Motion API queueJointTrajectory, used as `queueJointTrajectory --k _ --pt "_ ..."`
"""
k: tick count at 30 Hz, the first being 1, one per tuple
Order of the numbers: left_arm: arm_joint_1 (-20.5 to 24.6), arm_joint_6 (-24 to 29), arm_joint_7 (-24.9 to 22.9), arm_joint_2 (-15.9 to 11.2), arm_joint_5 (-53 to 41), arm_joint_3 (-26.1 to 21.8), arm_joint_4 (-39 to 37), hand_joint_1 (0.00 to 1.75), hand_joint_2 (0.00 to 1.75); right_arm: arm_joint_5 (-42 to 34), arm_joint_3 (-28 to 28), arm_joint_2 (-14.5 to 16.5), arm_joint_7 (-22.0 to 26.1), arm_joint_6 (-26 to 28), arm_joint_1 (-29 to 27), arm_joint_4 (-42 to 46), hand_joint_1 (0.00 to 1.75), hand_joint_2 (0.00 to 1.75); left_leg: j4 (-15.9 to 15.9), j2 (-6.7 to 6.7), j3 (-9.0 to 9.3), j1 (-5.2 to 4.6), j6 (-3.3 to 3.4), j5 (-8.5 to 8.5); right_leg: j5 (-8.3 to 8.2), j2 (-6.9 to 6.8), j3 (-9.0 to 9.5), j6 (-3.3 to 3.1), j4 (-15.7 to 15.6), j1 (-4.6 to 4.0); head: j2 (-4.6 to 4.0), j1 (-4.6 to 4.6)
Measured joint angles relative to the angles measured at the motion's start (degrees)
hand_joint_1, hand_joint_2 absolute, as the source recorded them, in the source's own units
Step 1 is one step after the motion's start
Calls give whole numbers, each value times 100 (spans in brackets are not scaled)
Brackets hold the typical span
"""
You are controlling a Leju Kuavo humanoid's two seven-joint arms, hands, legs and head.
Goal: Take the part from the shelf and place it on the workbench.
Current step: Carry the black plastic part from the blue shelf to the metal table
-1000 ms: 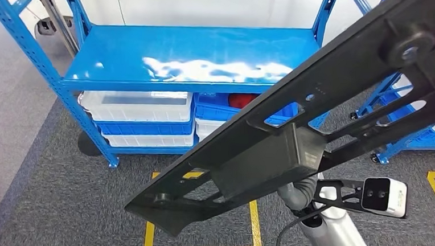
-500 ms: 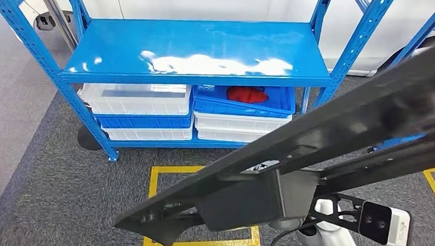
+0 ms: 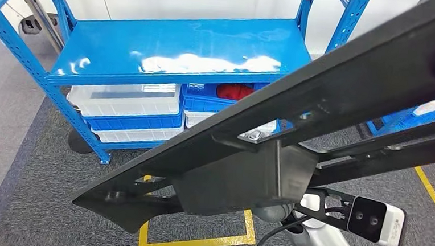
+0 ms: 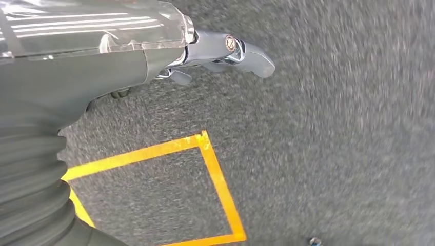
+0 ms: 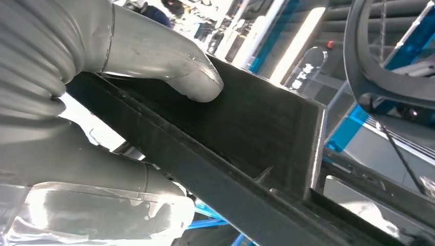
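The right hand (image 5: 102, 102) grips the long black part (image 3: 295, 122) (held slanting before the blue shelf (image 3: 180, 46)), while the left hand (image 4: 215, 51) seems empty, fingers apparently loose.

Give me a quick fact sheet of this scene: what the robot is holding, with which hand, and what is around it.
Held item: long black part, slanting across the head view
Holding hand: right hand, thumb pressed on the part's inner face
Other hand: left hand, holding nothing, above grey carpet
Shelf: blue shelf, top level bare
Under the shelf: white and blue bins; one holds something red
Floor mark: yellow tape square
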State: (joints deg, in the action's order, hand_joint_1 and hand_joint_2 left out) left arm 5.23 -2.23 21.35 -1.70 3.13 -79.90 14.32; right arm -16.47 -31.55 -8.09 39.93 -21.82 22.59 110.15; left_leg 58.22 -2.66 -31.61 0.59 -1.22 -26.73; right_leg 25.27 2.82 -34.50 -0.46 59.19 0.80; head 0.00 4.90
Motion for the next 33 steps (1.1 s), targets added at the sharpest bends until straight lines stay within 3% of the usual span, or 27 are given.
queueJointTrajectory --k 2,4,7,8,9,10,11,13,15,17,18,20,22,24,25,26,28,29,31,33 --pt "14 -7 -15 -19 0 18 -1 0 175 -1 -20 -57 -1 17 -15 29 175 175 -39 91 -5 1 52 26 -29 59 -42 75 13 11 0 0" --pt "34 -13 -28 -25 3 36 -3 0 175 -2 -23 -114 0 19 -23 62 175 175 -89 195 8 23 129 65 92 -52 -125 122 223 -6 0 -1" --pt "34 -15 -45 -25 2 61 -4 0 175 -6 -31 -167 0 19 -29 83 175 175 -108 355 -2 13 197 80 622 -217 -541 161 1174 -10 0 -1" --pt "32 -15 -51 -25 2 72 -4 0 175 -9 -36 -180 0 19 -39 83 175 175 -107 415 -11 6 202 81 741 -223 -672 173 1469 -6 0 -1" --pt "32 -14 -57 -25 3 80 -4 0 175 -10 -41 -192 0 19 -47 82 175 175 -105 472 -15 3 203 82 745 -229 -715 182 1581 -3 0 -1" --pt "34 -14 -61 -24 3 86 -4 0 175 -12 -45 -203 0 19 -53 82 175 175 -102 530 -16 2 202 81 647 -245 -657 186 1495 -2 0 -1" --pt "38 -13 -65 -22 3 92 -5 0 175 -13 -48 -211 0 19 -55 83 175 175 -96 583 -12 1 196 76 466 -291 -495 182 1201 -3 0 -1" --pt "45 -17 -69 -18 3 106 -8 0 175 -11 -49 -225 -1 18 -52 85 175 175 -58 671 -13 -21 162 48 162 -534 -101 136 437 -38 0 -1" --pt "45 -28 -72 -13 2 121 -11 0 175 -1 -48 -232 0 12 -61 91 175 175 -17 767 -30 -56 111 21 93 -691 67 52 41 -80 0 0" --pt "53 -42 -73 -11 3 132 -13 0 175 12 -45 -238 2 3 -88 101 175 175 -5 877 -34 -68 55 1 88 -593 49 -27 -3 -85 0 0" --pt "65 -50 -74 -10 4 137 -14 0 175 16 -42 -242 2 -8 -97 108 175 175 26 841 -40 -57 20 -39 71 -530 46 -59 -19 -76 0 -1" --pt "79 -70 -75 -9 1 145 -16 0 175 28 -28 -242 2 -62 -109 116 175 175 358 599 -163 -24 -51 -282 34 -415 46 -120 -50 -45 0 -1" --pt "69 -81 -86 -16 -2 147 -19 0 175 55 -11 -239 2 -139 -139 119 175 175 1068 374 -462 0 -95 -650 21 -291 37 -145 -51 -36 0 -1" --pt "59 -75 -114 -22 0 146 -20 0 175 87 1 -238 1 -186 -190 117 175 175 1571 334 -690 11 -113 -774 15 -147 36 -147 -46 -33 0 -1" --pt "59 -69 -132 -22 2 146 -21 0 175 99 9 -237 0 -199 -212 117 175 175 1536 327 -679 17 -115 -676 13 -75 40 -144 -41 -30 0 -1" --pt "61 -61 -149 -24 3 146 -21 0 175 110 19 -236 0 -203 -228 117 175 175 1278 302 -566 28 -113 -481 12 0 46 -134 -36 -26 0 -1" --pt "65 -23 -173 -27 4 148 -22 0 175 140 44 -230 0 -218 -247 117 175 175 512 99 -234 59 -98 -111 12 135 40 -90 -15 -23 0 -1" --pt "65 4 -180 -28 0 148 -22 0 175 162 61 -225 -1 -239 -259 117 175 175 226 -1 -106 68 -79 -26 6 198 21 -53 -3 -23 0 0" --pt "78 71 -188 -29 -3 156 -22 0 175 205 108 -216 -1 -293 -301 119 175 175 39 -63 -25 54 -22 -36 -26 305 -27 29 -2 -16 0 0" --pt "105 132 -189 -29 4 172 -22 0 175 234 180 -213 0 -342 -359 127 175 175 -2 36 -17 58 65 -9 -39 331 -57 108 -5 -6 0 -1"
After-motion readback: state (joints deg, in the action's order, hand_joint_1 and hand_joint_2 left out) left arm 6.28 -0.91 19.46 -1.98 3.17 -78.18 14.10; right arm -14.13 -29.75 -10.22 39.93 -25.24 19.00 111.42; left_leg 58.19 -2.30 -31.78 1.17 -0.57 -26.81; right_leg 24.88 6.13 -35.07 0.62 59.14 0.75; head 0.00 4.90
